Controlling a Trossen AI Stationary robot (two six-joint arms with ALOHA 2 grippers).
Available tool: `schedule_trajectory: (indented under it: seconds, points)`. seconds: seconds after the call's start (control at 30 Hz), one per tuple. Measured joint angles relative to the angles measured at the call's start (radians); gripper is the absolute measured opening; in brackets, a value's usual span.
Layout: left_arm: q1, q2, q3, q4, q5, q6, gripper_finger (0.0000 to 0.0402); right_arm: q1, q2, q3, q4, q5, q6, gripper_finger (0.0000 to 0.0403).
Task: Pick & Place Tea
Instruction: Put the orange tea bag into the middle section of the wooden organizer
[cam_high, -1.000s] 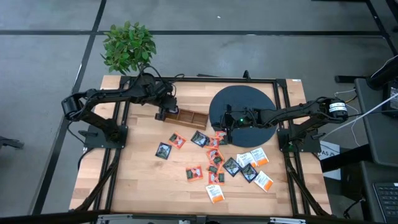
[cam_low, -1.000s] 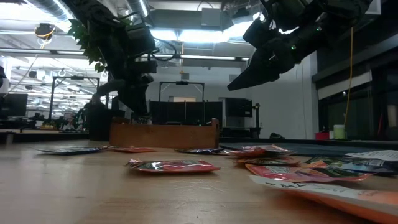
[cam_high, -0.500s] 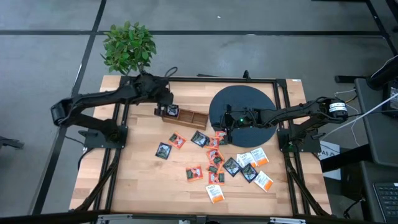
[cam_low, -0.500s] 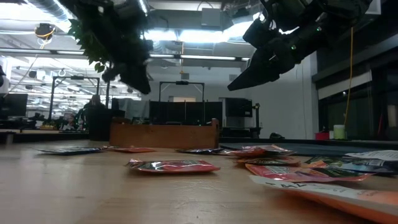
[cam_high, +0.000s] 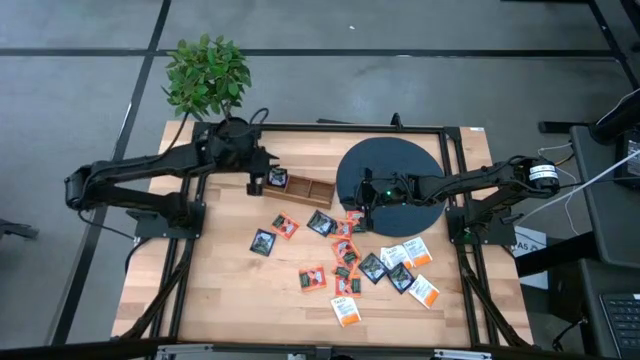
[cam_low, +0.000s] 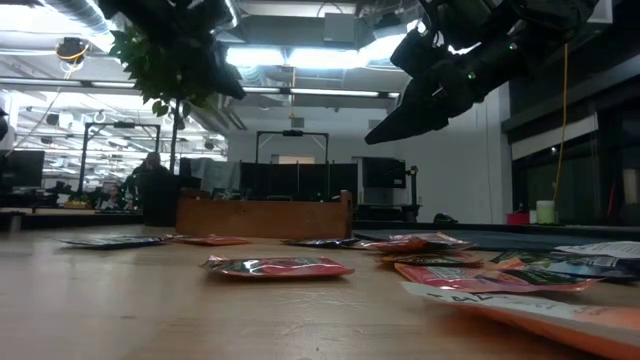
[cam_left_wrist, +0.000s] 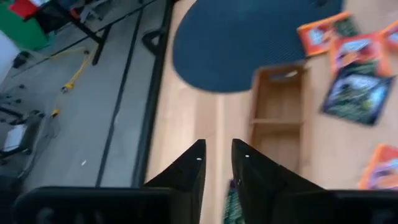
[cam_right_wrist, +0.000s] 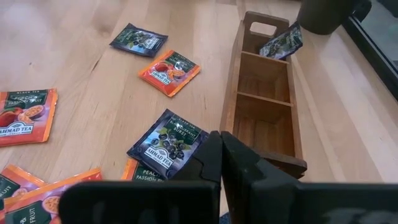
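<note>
Several small flat tea sachets, dark-green, red-orange and white-orange, lie scattered flat on the wooden table in front of the disc. One dark sachet leans tilted inside the left end compartment of the wooden tray; the high view shows this sachet too. My left gripper hangs just left of that tray end, raised, its fingers slightly apart and holding nothing. My right gripper hovers shut above the sachets at the disc's near-left edge, well off the table in the low view.
A big black round disc lies at the table's far right, under the right arm. A potted plant stands on the table near the far left corner. The tray's other compartments show bare wood. Bare table lies along the near left side.
My left gripper has risen out of the tray's left end and drawn back toward the table's left edge. The dark sachet has stayed behind, leaning in the end compartment. The right arm has kept still.
</note>
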Motion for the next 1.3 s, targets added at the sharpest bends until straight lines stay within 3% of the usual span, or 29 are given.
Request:
schedule_trajectory:
  seconds: [0.23,0.37,0.67,0.8,1.03,1.3]
  points:
    - [-0.141,0.002,-0.006,-0.023,-0.003,-0.124,0.0006,0.0,0.0,0.007,0.016,0.0,0.004,0.0009]
    - [-0.216,0.002,-0.012,-0.04,-0.025,-0.221,0.0003,0.012,0.0,0.038,-0.012,0.0,0.025,0.0009]
    - [-0.367,0.027,-0.013,-0.027,-0.049,-0.379,0.0002,0.092,0.0,0.132,-0.269,0.0,0.111,0.0008]
    - [-0.407,0.095,-0.013,-0.008,-0.053,-0.427,0.0003,0.148,0.0,0.145,-0.311,0.0,0.129,0.0004]
    - [-0.461,0.274,-0.013,0.164,-0.053,-0.413,0.0002,0.256,0.0,0.148,-0.338,0.015,0.21,0.0008]
    - [-0.49,0.451,-0.014,0.343,-0.053,-0.437,0.0002,0.419,0.0,0.148,-0.351,0.183,0.26,0.0006]
